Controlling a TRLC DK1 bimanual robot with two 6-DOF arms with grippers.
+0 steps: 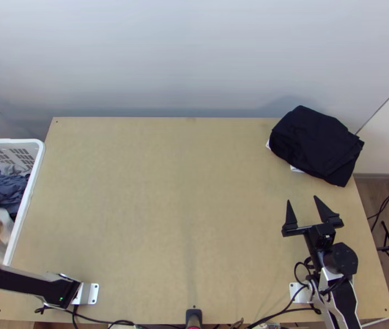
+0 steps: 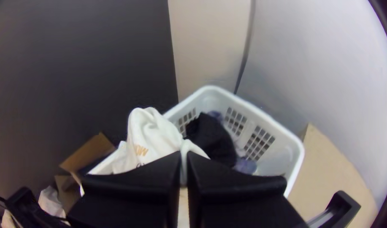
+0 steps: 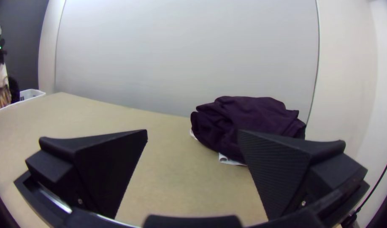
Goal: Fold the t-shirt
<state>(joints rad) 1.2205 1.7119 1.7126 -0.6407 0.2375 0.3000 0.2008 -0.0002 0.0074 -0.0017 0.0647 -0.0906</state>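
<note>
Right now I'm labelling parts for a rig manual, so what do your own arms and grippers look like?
The right arm has silver-white links with black panels and looping black cables. The left arm shows a black link with a small green light. The left gripper and right gripper have flat black fingers tapering to points; the right's inner faces are finely ribbed.

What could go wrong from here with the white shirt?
- The left hand pinches the white shirt while it hangs bunched: it might slip out.
- The basket's rim is close by: the cloth could snag there.
- The dark pile seems to overhang the table: a bump might tip it off.
</note>
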